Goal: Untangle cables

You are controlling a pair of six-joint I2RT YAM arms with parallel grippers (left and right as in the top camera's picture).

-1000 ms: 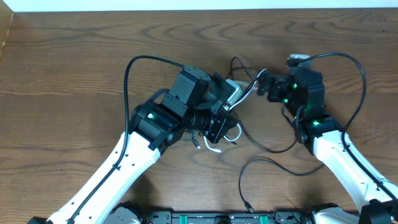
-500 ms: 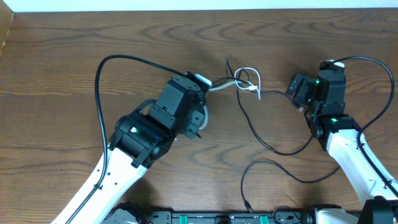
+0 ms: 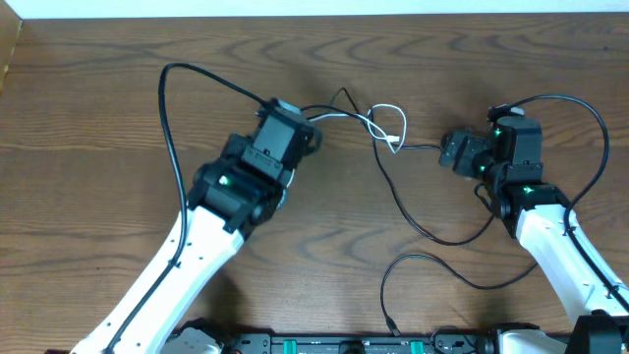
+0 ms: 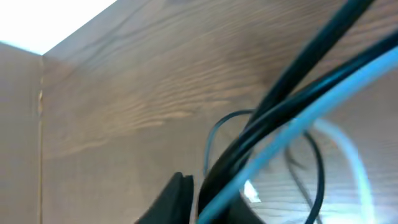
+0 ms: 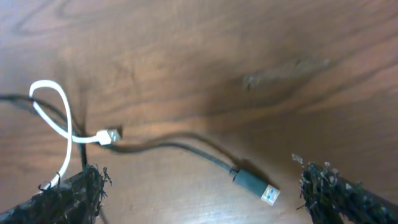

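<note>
While the right gripper (image 5: 199, 194) hangs low over the surface (image 5: 186, 50) with its fingers spread wide and nothing between them, it is free to take a fresh hold. Just ahead of it a black cord (image 5: 180, 148) lies loose on the wood, ending in a flat plug (image 5: 255, 185). Farther out the white cable (image 5: 66, 121) makes a small loop. Its own small end lies right against the black cord; whether the two are joined I cannot tell.

Across the surface, the left gripper (image 3: 311, 128) is starting to open at the cables (image 3: 376, 130). Its wrist view shows dark strands and a pale one running taut and blurred close to the lens, and from above they lead from its tip to the crossing between the arms. More black cord trails toward the near edge.

The step in hand looks like drawing one strand out of that crossing. To do it well, the right gripper should close on the black cord just behind the plug and pull outward, low and slowly. If the white loop tightens, ease off rather than drag.
</note>
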